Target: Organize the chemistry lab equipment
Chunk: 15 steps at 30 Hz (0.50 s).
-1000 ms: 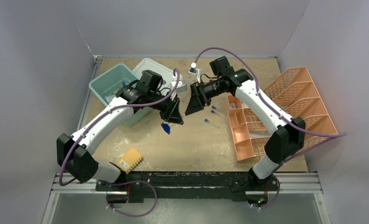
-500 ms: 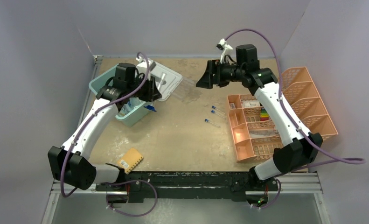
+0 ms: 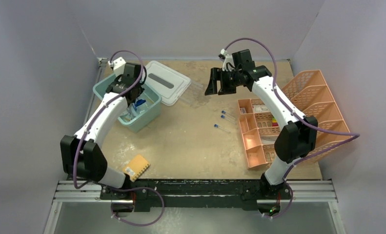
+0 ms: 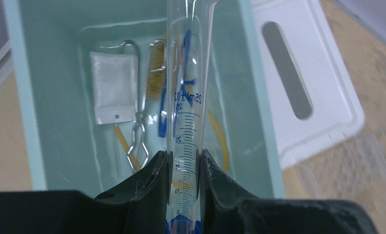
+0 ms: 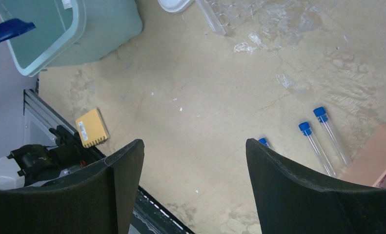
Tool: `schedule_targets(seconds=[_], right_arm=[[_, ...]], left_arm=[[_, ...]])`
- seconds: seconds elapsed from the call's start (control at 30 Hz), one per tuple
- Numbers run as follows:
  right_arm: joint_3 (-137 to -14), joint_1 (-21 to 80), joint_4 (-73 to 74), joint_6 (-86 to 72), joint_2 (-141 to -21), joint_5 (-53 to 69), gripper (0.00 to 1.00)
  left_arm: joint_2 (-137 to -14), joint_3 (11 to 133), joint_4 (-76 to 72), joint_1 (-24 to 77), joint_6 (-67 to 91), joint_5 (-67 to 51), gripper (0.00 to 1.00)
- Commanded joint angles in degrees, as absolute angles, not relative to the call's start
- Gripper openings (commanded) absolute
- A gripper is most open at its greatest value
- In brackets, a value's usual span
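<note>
My left gripper [image 3: 133, 99] is shut on a clear 25 ml graduated cylinder [image 4: 186, 97] with a blue base [image 3: 140, 103] and holds it over the teal bin [image 3: 106, 87]. In the left wrist view my gripper [image 4: 183, 165] clamps the cylinder above a white packet [image 4: 113, 87], metal tongs [image 4: 138, 131], a bristle brush [image 4: 155, 73] and tan tubing [image 4: 222, 141] lying in the bin. My right gripper [image 3: 214, 83] is open and empty above the back of the table. Three blue-capped test tubes [image 3: 225, 117] lie left of the organiser, also in the right wrist view [image 5: 314, 144]. The clear tube rack [image 3: 196, 90] lies beside the lid.
The bin's white lid [image 3: 169, 83] lies right of the bin. A yellow-orange spiral notebook sits near the front left. The peach compartment organiser [image 3: 259, 131] and a peach file rack [image 3: 322, 107] stand at the right.
My left arm carried the cylinder from the table's middle back to the left, over the teal bin. My right arm pulled away from the middle toward the back, jaws open.
</note>
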State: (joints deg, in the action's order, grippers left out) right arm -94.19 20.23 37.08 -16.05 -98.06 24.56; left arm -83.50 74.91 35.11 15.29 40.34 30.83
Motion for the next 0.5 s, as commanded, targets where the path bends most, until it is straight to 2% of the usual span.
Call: schedule_targets(seconds=[0.0,0.3,0.47], right_arm=[[-97.1,20.3,37.1,-15.4,-97.1,22.9,0.77],[-99.5,20.3,38.6,-13.3,-100.6,18.2,0.77],[-100.4,20.3,39.0,-13.2,-102.3,19.5,0.76]], left_arm=[[-88.0,77.8,37.4,9.5,49.3,37.4,0.0],[-98.9,78.3,39.4,4.9,51.0,32.1,0.0],[-100.6,77.2,39.8,3.4,52.3,27.4,0.0]])
